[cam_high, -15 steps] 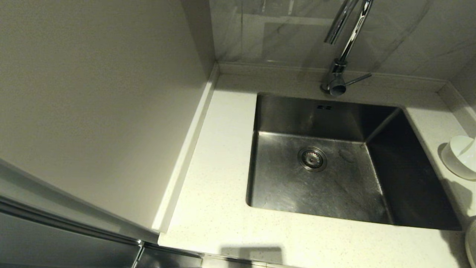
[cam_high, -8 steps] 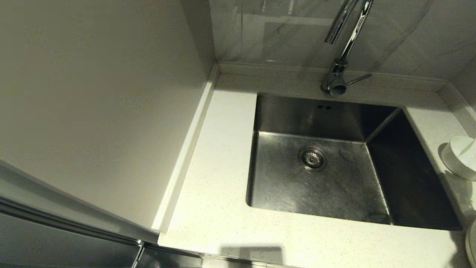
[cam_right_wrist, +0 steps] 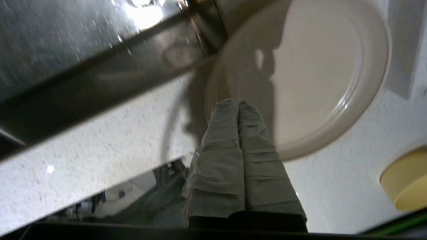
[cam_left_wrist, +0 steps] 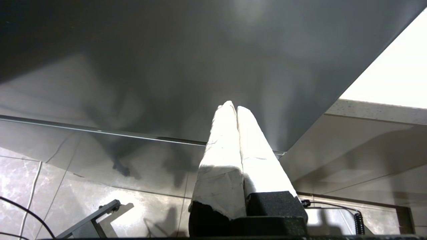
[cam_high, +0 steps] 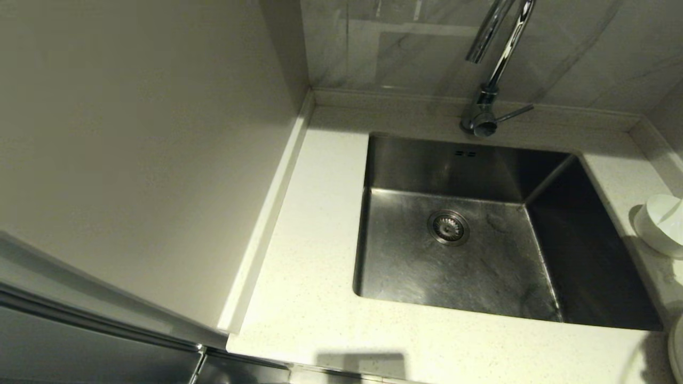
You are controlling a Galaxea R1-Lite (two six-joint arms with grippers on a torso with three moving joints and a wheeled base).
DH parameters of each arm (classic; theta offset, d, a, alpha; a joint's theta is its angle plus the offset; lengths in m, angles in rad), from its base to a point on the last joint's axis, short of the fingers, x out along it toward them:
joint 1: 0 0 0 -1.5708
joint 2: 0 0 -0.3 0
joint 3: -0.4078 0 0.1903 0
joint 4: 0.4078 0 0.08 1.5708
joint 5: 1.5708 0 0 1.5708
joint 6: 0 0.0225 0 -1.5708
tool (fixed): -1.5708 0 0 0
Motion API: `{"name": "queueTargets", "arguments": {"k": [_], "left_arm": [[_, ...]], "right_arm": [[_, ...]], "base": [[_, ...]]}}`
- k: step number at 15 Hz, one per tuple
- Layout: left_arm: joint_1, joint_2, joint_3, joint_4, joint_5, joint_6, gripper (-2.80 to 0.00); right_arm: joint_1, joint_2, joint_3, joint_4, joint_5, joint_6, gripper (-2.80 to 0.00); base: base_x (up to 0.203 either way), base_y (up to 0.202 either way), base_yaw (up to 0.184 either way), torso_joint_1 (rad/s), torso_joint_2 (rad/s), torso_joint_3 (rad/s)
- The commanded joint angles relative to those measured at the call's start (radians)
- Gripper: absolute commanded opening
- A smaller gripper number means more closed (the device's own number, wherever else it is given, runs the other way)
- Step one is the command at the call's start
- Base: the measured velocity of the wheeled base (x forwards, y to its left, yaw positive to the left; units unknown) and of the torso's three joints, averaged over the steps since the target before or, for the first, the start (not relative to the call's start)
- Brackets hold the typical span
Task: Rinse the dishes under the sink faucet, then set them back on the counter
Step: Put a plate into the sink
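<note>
Yellow round object (cam_right_wrist: 405,181), marble wall tiles (cam_high: 416,48)

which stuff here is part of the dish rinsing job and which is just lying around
Belongs to the job:
- sink
- faucet
- counter
- bowl
- plate
- right pincer, shut, over the plate
- left pincer, shut, parked low by the cabinet front

Just lying about:
- yellow round object on the counter near the plate

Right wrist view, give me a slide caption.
Right gripper, fingers shut, above the plate on the counter beside the sink.
</note>
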Motion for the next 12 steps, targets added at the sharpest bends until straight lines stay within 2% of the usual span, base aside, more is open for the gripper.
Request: {"name": "queueTargets", "arguments": {"k": [1,8,9,12], "left_arm": [[0.0,-0.003,0.0,0.0,0.0,-0.001,-2.8],[0.0,-0.003,0.0,0.0,0.0,-0.001,-2.8],[0.0,-0.003,0.0,0.0,0.0,-0.001,-2.8],[0.0,-0.003,0.0,0.0,0.0,-0.001,-2.8]], "right_arm": [[-0.005,-0.011,0.01,0.038,-0.001,0.005,-2.8],[-0.036,-0.031,0.178,0.029,-0.027,0.006,-2.8],[-0.035,-0.031,0.188,0.021,-0.027,0.004,0.0],[-0.034,-0.036,0.19,0.018,-0.002,-0.004,0.0]], "base": [[0.0,0.0,0.0,0.0,0.0,0.0],[0.0,0.0,0.0,0.0,0.0,0.0],[0.0,0.0,0.0,0.0,0.0,0.0],[0.0,0.0,0.0,0.0,0.0,0.0]]}}
